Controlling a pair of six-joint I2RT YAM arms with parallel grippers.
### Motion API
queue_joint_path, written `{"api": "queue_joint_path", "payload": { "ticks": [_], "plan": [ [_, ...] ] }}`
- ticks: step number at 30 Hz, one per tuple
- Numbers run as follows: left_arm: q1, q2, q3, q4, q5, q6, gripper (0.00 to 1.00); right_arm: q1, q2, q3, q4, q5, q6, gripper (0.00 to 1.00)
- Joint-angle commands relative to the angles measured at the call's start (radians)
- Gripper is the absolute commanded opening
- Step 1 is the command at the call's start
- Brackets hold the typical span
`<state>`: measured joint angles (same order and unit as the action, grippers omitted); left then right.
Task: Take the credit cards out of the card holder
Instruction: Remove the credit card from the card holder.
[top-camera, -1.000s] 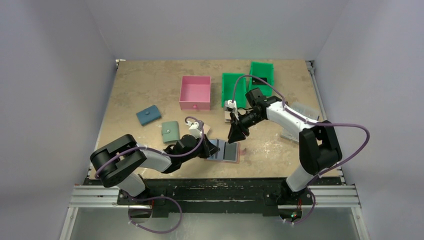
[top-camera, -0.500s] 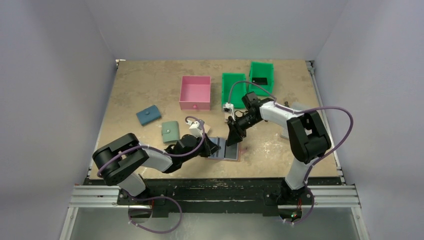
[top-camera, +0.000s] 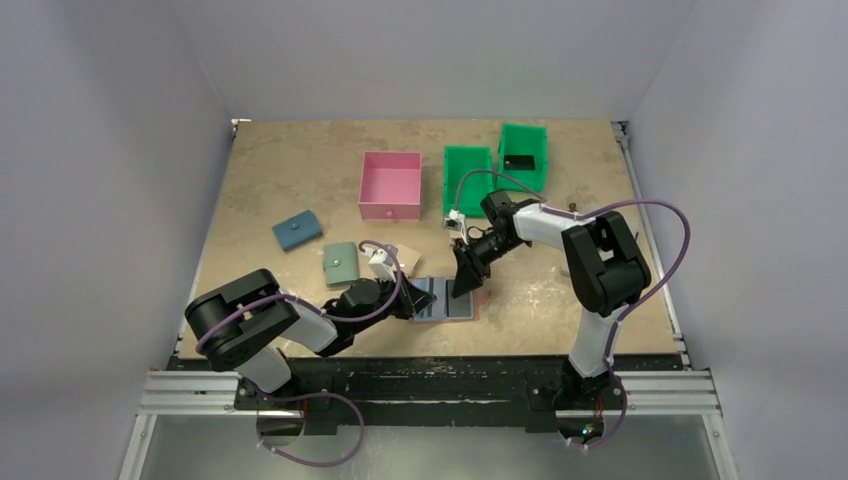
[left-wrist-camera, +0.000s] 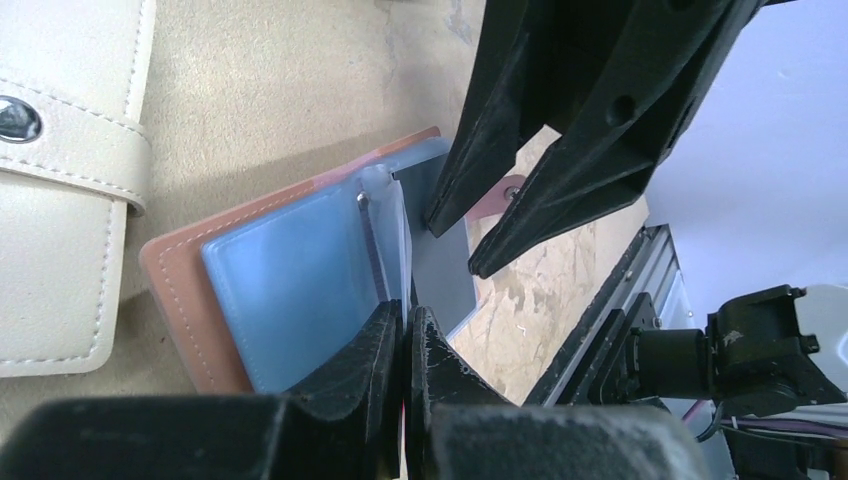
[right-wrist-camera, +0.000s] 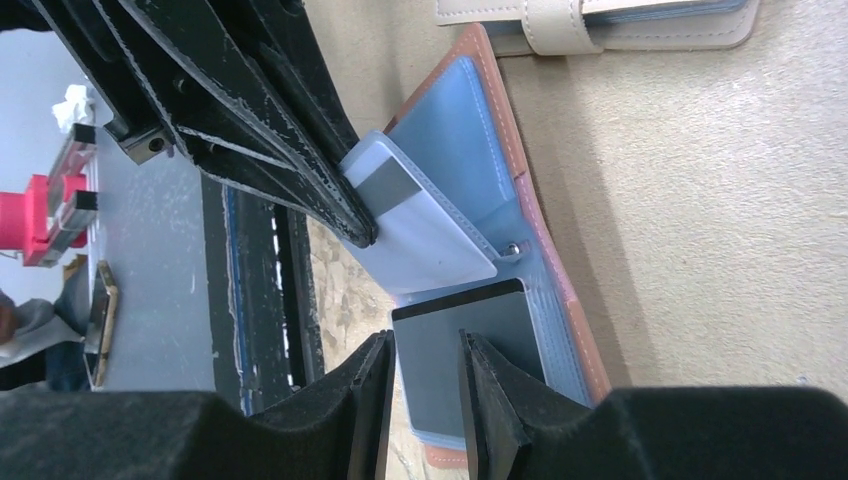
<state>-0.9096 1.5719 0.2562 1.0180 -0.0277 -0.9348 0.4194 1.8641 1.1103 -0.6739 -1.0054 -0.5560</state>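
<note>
Lower centre of the top view, the right gripper (top-camera: 466, 283) has dropped onto the open card holder (top-camera: 440, 303); the left gripper (top-camera: 412, 298) stays at its left half. Left wrist view: left jaws fully closed, apparently pinching the holder's blue inner leaf. Right wrist view: right jaws narrow but parted, straddling the dark card (right-wrist-camera: 480, 350) at lower centre, not clamped; the pale card (right-wrist-camera: 430, 235) sits mid-frame. Extraction looks imminent, both cards still in the holder.

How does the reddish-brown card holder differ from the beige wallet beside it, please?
The card holder is reddish-brown with blue lining; the beige wallet is cream. The card holder lies open; the beige wallet is strapped shut. Both are stitched, and both lie on the table.
</note>
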Motion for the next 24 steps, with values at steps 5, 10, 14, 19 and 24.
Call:
{"api": "queue_joint_path", "payload": {
  "ticks": [5, 10, 14, 19, 24],
  "plan": [
    [0.006, -0.029, -0.022, 0.206, 0.023, -0.041, 0.00, -0.004, 0.003, 0.032, -0.034, -0.107, -0.010, 0.38],
    [0.006, -0.023, -0.030, 0.266, 0.047, -0.079, 0.00, -0.015, 0.000, 0.039, -0.051, -0.146, -0.019, 0.39],
    [0.008, -0.007, -0.039, 0.322, 0.061, -0.104, 0.00, -0.029, -0.001, 0.048, -0.073, -0.178, -0.031, 0.40],
    [0.008, 0.020, -0.043, 0.379, 0.077, -0.122, 0.00, -0.040, -0.006, 0.054, -0.102, -0.213, -0.056, 0.40],
    [0.007, 0.043, -0.042, 0.431, 0.088, -0.130, 0.00, -0.040, -0.002, 0.062, -0.144, -0.262, -0.098, 0.41]
  ]
}}
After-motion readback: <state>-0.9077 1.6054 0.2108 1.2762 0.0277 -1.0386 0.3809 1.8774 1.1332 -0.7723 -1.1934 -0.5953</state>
